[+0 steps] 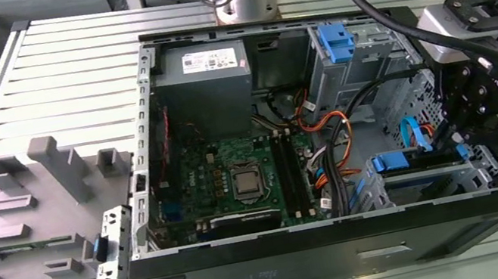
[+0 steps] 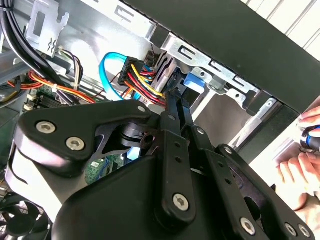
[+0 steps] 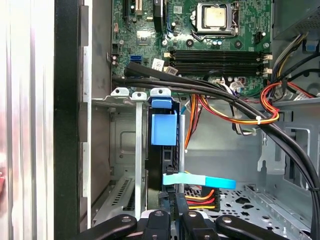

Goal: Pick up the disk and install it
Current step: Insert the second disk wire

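Black gripper linkage sits closest to the lens in both wrist views, over the drive cage at the front corner of the open computer case. Fingers look pressed close together, tips aimed into the slot; whether they actually pinch anything I can't tell, the contact point is hidden by the linkage.

Disk stands on edge inside the cage, blue bracket tab up, seated in the slot next to the metal dividers. Only its thin dark edge and the blue bracket show; label not visible.

Obstructions: thick black cable bundle runs across right above the cage, a red/yellow/orange power harness beside it, and a light-blue flat data cable crosses just beside the disk's lower end. Motherboard with CPU socket and RAM slots lies beyond the cables.

In the exterior view, a grey moulded fixture sits on the slatted bench on the exterior view's left, right beside the case. A person's hand shows outside the case wall, partly cut off.
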You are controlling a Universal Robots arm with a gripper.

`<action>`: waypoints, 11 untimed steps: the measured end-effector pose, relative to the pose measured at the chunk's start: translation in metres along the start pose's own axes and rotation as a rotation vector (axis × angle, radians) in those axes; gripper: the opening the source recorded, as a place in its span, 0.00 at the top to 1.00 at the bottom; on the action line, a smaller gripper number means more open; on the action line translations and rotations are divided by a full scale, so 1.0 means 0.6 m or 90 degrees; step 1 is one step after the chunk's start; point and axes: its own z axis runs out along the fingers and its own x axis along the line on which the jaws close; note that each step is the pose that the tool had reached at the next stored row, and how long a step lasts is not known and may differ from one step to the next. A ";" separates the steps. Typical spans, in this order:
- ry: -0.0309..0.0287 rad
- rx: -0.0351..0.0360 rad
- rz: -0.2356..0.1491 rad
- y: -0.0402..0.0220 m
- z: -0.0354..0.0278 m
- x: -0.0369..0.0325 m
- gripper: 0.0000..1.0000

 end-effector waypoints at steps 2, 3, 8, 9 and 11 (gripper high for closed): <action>0.0002 0.0000 0.000 0.000 0.002 0.000 0.84; 0.0002 0.0000 0.000 0.000 0.002 0.000 0.84; 0.0001 0.0000 0.000 0.000 0.002 0.000 0.84; -0.0001 0.0000 0.000 0.001 0.003 0.000 0.84; 0.0001 0.0000 0.000 0.001 0.003 0.000 0.84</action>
